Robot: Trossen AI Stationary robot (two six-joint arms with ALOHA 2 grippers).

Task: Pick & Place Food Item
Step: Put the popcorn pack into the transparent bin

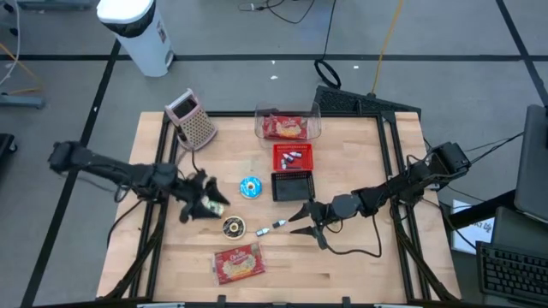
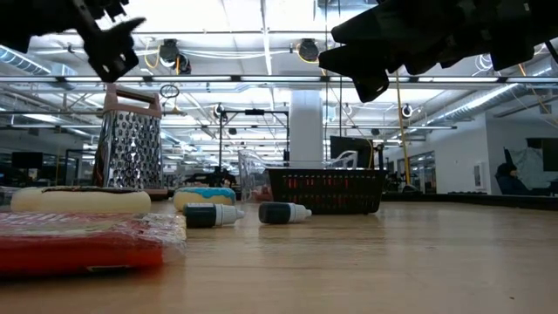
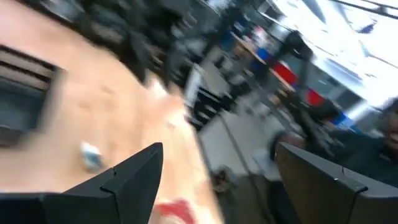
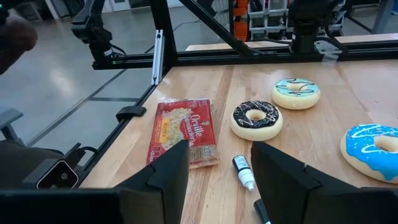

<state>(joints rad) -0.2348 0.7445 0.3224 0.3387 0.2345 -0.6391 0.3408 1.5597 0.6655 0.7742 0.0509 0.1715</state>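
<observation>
Food items were laid out on the wooden table (image 1: 360, 257). A popcorn packet (image 1: 238, 263) was placed flat at the lower centre of the high view. A chocolate doughnut (image 1: 233, 227) was located just above it, and a blue-iced doughnut (image 1: 250, 186) was located higher again, near the middle of the table. A third, pale doughnut (image 4: 296, 93) was seen in the right wrist view; in the high view it was largely covered by the left gripper. None of these items was held.

The left gripper (image 1: 204, 202) was positioned left of centre in the high view, above the table and just left of the chocolate doughnut. Its fingers (image 3: 124, 180) were spread wide apart, and nothing was gripped between them.

The right gripper (image 1: 305, 224) was positioned right of centre, directed toward the left of the frame. Its jaws were parted and empty. A small bottle (image 1: 280, 225) was lying on the table just beside its fingertips, between the gripper and the chocolate doughnut.

A black basket (image 1: 292, 184), a red basket (image 1: 292, 156) and a clear container (image 1: 287, 126) were arranged in a column at the upper centre. A metal grater (image 1: 193, 120) was standing at the upper left of the table.
</observation>
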